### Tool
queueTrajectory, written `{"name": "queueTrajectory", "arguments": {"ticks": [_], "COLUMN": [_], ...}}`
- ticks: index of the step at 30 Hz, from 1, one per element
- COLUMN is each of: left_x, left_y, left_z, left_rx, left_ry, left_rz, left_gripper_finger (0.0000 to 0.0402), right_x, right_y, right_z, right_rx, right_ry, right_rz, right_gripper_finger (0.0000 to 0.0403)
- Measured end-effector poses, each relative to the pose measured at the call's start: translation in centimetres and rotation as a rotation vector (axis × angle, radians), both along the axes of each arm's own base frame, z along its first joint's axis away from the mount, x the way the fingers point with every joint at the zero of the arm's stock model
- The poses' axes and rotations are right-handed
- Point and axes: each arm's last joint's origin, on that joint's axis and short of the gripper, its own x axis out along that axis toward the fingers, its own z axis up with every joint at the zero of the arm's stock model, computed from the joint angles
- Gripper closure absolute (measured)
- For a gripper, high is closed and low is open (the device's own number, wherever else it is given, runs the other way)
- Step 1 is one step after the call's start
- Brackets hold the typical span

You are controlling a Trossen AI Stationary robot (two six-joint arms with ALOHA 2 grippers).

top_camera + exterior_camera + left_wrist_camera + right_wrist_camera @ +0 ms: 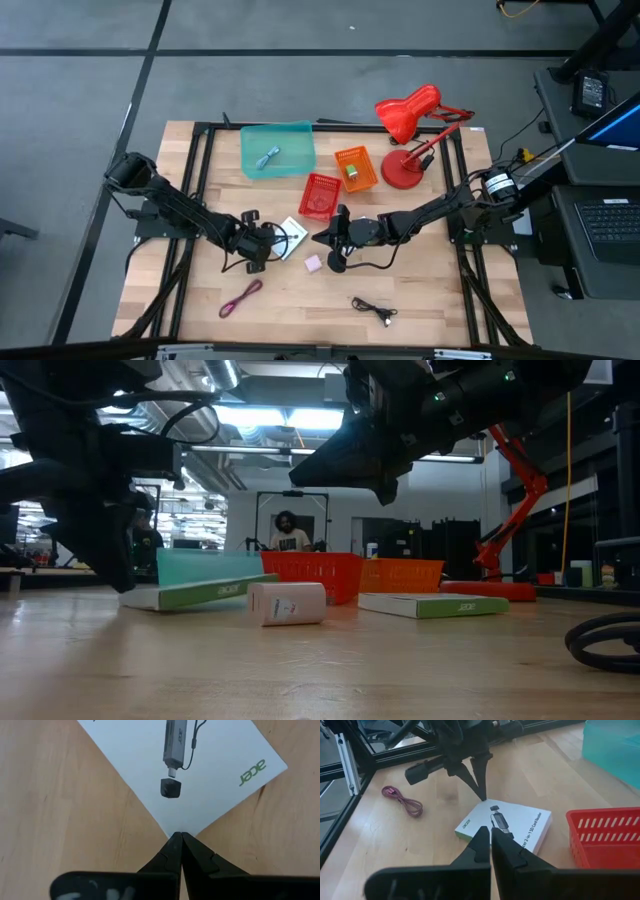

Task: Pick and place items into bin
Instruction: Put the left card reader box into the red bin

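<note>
Both claws are clenched with nothing between their fingers. The left claw [177,837] has its tips pressed to a corner of the flat white printed card-reader packet [200,775] lying on the pale wooden desk [430,290]. The right claw [491,834] hovers over the same packet from the opposite side, so the two arms nearly meet in the middle of the desk.

The main risk is that closed tips can only push. A nudge at the corner would likely slide or spin the flat packet instead of lifting it, possibly into the red mesh basket [320,195] beside it. With both arms crowded over one item, a collision between them seems possible too.

The translucent teal bin [277,150] sits well apart toward the desk's far side, holding only a small blue-grey cable [266,157]. The pink cube [313,263], maroon cable [241,297] and black cable [372,310] lie loose on the desk.
</note>
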Motion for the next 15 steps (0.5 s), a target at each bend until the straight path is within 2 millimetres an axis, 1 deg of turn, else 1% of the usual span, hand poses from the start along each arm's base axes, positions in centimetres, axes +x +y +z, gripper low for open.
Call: {"name": "queueTrajectory", "arguments": {"ticks": [5, 8, 12, 15], "left_x": [-0.01, -0.01, -0.02, -0.03], "left_y": [0.0, -0.01, -0.01, -0.02], "left_z": [-0.01, -0.02, -0.02, -0.02], "left_rx": [-0.001, -0.004, -0.005, -0.005], "left_ry": [0.002, 0.004, 0.006, 0.007], "left_rz": [-0.001, -0.002, -0.005, -0.009], "left_gripper_finger": [0.0398, 0.0398, 0.0398, 0.0398], "right_x": [-0.05, -0.16, -0.43, -0.43], "right_y": [-0.01, 0.2, 0.9, 0.81], "right_z": [-0.11, -0.23, -0.37, -0.36], "right_rx": [-0.009, -0.081, -0.205, -0.268], "right_ry": [0.013, 0.031, 0.051, 0.054], "right_rz": [0.005, 0.043, 0.103, 0.088], "right_gripper_finger": [0.0402, 0.0397, 0.0365, 0.033]}}
